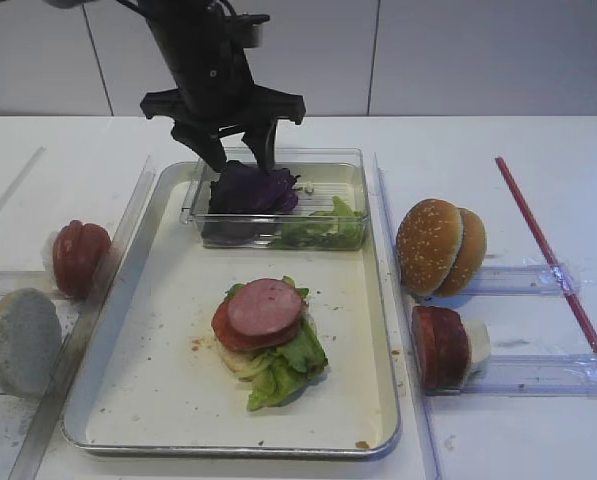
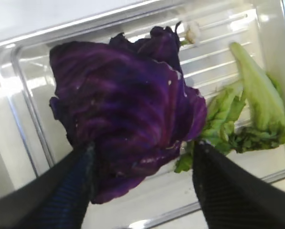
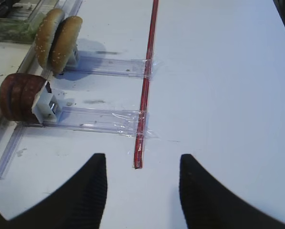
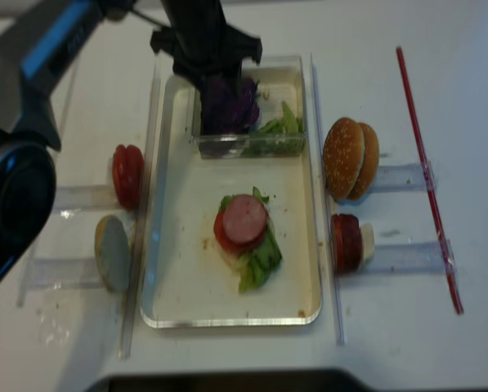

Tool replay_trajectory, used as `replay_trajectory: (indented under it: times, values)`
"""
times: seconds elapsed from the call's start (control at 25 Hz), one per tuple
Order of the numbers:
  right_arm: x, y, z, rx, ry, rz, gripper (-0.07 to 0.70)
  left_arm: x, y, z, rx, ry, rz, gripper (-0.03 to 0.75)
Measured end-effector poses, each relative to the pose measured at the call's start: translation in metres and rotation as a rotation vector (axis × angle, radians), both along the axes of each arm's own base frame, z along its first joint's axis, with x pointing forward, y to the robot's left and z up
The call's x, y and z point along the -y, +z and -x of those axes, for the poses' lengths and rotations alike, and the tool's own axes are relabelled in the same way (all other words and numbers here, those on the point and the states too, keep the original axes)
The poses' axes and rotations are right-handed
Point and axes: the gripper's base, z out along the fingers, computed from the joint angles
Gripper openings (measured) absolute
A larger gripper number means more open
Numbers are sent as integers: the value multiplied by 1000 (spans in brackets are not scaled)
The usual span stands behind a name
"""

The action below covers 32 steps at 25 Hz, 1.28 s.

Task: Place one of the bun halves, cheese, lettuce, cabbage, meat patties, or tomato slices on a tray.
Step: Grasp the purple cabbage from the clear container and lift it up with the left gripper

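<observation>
The left end effector (image 1: pixel 236 152) hangs over the clear plastic box (image 1: pixel 350 172) at the far end of the tray (image 1: pixel 168 300), its spread fingers (image 2: pixel 66 191) straddling the purple cabbage (image 1: pixel 250 188); whether they press it cannot be told. Left of the tray stand tomato slices (image 1: pixel 79 257) and a pale bun half (image 1: pixel 23 342). Right of the cabbage lies lettuce (image 1: pixel 328 228). The right end effector (image 3: pixel 140 188) hovers open over the white tabletop (image 3: pixel 228 95).
</observation>
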Motion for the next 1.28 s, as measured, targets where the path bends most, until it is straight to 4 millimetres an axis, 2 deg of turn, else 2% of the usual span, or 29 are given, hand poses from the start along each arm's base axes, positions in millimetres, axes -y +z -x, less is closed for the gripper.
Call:
replay_trajectory:
  times: [0.4, 0.76, 0.88, 1.16, 1.28]
  values:
    - [0, 0, 0, -2, 0, 0, 382, 6, -33, -14, -35, -17, -46, 421]
    - [0, 0, 0, -2, 0, 0, 382, 6, -46, -19, -61, -16, -42, 407]
    - [0, 0, 0, -2, 0, 0, 382, 7, -47, -19, -64, -16, -35, 340]
    - [0, 0, 0, -2, 0, 0, 382, 5, -47, -21, -51, -28, -47, 88]
    - [0, 0, 0, -2, 0, 0, 382, 5, -47, -21, -48, -34, -49, 41]
